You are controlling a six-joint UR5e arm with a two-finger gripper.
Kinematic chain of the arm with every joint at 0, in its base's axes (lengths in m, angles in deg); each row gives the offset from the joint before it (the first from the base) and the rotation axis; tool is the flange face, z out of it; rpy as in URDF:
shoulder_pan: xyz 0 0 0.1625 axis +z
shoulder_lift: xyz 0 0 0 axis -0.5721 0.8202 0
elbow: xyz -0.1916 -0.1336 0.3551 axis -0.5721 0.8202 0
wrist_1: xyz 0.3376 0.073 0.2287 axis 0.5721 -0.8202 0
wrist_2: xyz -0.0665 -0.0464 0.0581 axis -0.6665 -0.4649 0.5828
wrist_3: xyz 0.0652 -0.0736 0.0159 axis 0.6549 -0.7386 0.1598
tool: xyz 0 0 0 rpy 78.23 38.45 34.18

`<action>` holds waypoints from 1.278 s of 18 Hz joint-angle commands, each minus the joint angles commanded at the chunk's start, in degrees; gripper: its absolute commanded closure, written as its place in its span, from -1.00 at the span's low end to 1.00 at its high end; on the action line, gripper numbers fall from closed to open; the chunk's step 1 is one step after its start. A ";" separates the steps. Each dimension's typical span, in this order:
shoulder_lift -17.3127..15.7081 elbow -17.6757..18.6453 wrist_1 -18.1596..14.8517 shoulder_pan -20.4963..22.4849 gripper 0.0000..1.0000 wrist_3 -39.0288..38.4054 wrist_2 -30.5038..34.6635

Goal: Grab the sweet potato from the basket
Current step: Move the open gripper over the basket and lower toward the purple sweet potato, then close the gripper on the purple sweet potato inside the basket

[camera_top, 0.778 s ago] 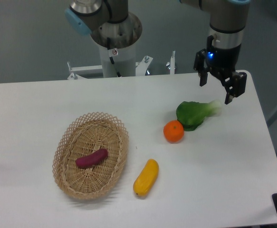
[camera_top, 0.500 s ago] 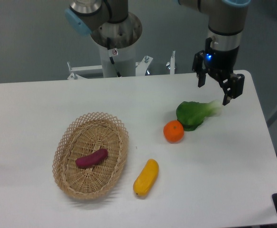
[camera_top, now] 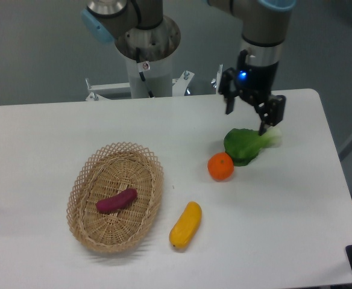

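the white counter (camera_top: 55,132) carries everything. the wicker basket (camera_top: 87,174) sits at its near left, well apart from the ur5e arm's gripper (camera_top: 246,114), which hangs with fingers spread and empty above the green leafy vegetable (camera_top: 243,144). the yellow fruit (camera_top: 185,225) and the orange (camera_top: 220,167) lie outside. the sweet potato (camera_top: 116,201) lies ungrasped in the basket's middle: by the look of it, reach, grasp and lift all remain.

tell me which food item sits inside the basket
The purple sweet potato: it alone lies in the basket; the others lie on the table.
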 joint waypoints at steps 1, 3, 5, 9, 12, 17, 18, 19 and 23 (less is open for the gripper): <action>0.52 0.26 0.70 -1.59 -1.00 -2.73 0.00; 1.67 0.53 1.06 -5.27 -1.00 -6.78 0.17; 3.51 0.88 3.07 -8.79 -1.00 -11.17 0.35; 7.82 2.10 7.91 -14.69 -1.00 -14.61 0.44; 9.49 4.56 9.57 -17.06 -1.00 -14.71 1.14; 15.37 4.40 12.49 -22.16 -1.00 -14.53 4.56; 15.90 4.05 12.49 -22.78 -1.00 -14.18 4.83; 16.61 3.96 12.49 -23.13 -1.00 -13.83 4.83; 19.68 2.82 13.45 -24.98 -1.00 -12.60 5.97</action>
